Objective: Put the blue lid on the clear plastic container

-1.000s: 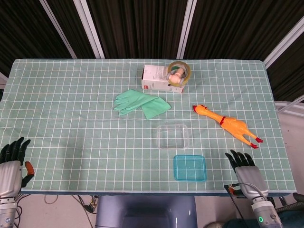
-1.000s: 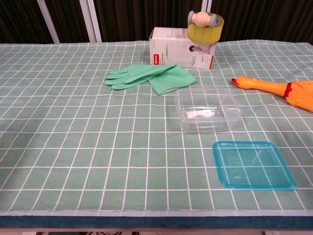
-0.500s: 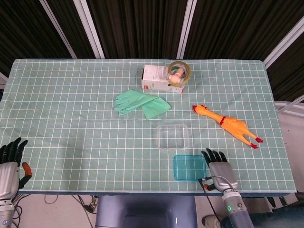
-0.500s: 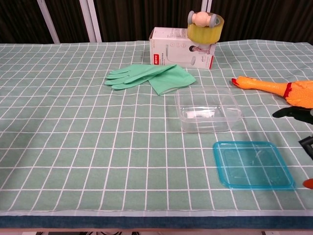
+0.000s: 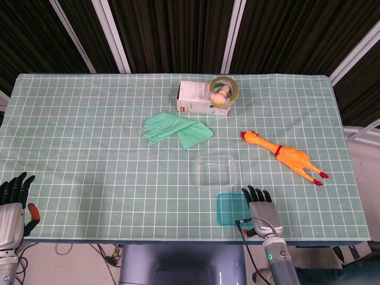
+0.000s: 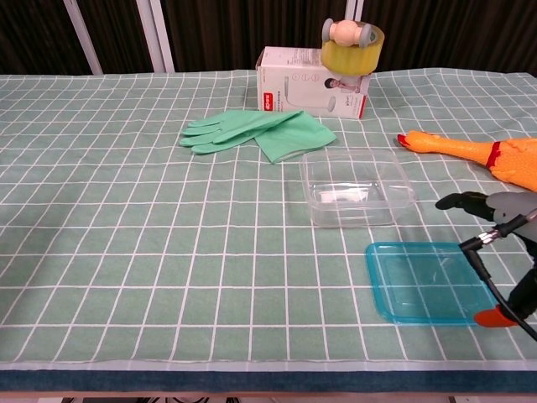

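Blue lid (image 6: 430,282): translucent, square with rounded corners, flat on worktop (image 5: 89,119) near front edge, just before clear plastic container (image 6: 356,186). Right hand (image 5: 259,208) above lid's right part, fingers spread, holding nothing. Left hand (image 5: 13,205) off the front-left corner, fingers apart, empty.

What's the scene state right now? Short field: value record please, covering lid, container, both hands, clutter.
lid: blue lid flat on the table, near front edge, not on the container
container: clear plastic container open, just behind the lid
right hand: right hand over the lid's right side, fingers spread, holding nothing; contact unclear
left hand: left hand at the front-left corner, open, idle
clutter: green gloves; rubber chicken; white box with tape roll on it
task status: lid not yet picked up
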`<state>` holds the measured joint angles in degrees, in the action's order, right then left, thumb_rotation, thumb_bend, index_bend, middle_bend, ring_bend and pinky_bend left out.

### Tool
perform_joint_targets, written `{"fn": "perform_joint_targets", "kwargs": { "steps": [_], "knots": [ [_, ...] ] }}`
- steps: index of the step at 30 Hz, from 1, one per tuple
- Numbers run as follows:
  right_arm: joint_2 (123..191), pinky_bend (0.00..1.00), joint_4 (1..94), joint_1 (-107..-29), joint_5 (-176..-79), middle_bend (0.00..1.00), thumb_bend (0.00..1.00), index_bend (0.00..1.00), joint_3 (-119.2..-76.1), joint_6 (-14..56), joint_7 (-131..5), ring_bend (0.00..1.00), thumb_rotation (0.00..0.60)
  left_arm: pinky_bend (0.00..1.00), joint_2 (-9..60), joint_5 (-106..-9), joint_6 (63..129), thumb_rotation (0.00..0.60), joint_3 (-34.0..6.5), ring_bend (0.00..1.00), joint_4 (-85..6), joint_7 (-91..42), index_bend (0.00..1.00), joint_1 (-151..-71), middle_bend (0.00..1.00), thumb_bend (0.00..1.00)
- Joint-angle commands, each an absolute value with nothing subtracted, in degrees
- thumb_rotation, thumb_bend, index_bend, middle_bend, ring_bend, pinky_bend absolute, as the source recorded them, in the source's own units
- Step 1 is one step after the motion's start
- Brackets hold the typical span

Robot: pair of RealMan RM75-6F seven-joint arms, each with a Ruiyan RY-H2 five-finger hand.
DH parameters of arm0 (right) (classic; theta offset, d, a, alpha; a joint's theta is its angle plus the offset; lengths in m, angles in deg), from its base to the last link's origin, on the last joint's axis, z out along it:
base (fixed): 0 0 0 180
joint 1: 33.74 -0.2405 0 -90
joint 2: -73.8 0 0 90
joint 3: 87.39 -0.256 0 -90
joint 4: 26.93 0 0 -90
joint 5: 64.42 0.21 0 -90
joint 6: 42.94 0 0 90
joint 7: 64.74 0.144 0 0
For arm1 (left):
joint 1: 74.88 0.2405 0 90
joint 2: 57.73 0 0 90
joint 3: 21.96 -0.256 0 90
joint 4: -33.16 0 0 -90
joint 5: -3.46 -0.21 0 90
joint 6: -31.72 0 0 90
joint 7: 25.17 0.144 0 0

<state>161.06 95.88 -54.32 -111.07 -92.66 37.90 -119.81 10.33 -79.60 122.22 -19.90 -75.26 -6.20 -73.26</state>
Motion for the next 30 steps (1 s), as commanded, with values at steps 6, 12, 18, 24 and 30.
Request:
{"fn": "perform_joint_targets", "kwargs": {
  "steps": [6, 12, 18, 24, 30],
  "knots": [
    [165.35, 0.00, 93.24, -55.94, -107.30, 0.05, 0.17, 0.00, -93.42, 40.35, -121.18, 0.00, 0.600, 0.00, 10.31, -79.54, 122.24, 0.600, -19.94, 0.00, -75.27, -6.23, 0.10, -73.27, 0.00, 0.76],
    [167.44, 0.00, 91.72, -57.06, -104.48, 0.07, 0.17, 0.00, -93.95, 41.76, -122.44, 0.00, 0.600, 0.00, 10.23, -79.67, 122.30, 0.600, -20.02, 0.00, -75.34, -6.27, 0.10, -73.28, 0.00, 0.76],
    [168.25, 0.00, 91.09, -57.84, -104.15, 0.11, 0.17, 0.00, -93.55, 42.49, -122.66, 0.00, 0.600, 0.00, 10.28, -79.48, 122.20, 0.600, -20.04, 0.00, -75.29, -6.15, 0.10, -73.32, 0.00, 0.76],
    [169.00, 0.00, 90.49, -58.59, -104.23, 0.11, 0.17, 0.00, -93.04, 42.35, -122.42, 0.00, 0.600, 0.00, 10.31, -79.51, 122.29, 0.600, -20.05, 0.00, -75.25, -6.14, 0.10, -73.32, 0.00, 0.76],
    [169.65, 0.00, 89.46, -59.33, -104.83, 0.12, 0.17, 0.00, -92.46, 42.12, -122.17, 0.00, 0.600, 0.00, 10.25, -79.43, 122.24, 0.600, -20.07, 0.00, -75.26, -6.19, 0.10, -73.35, 0.00, 0.76]
  ]
}}
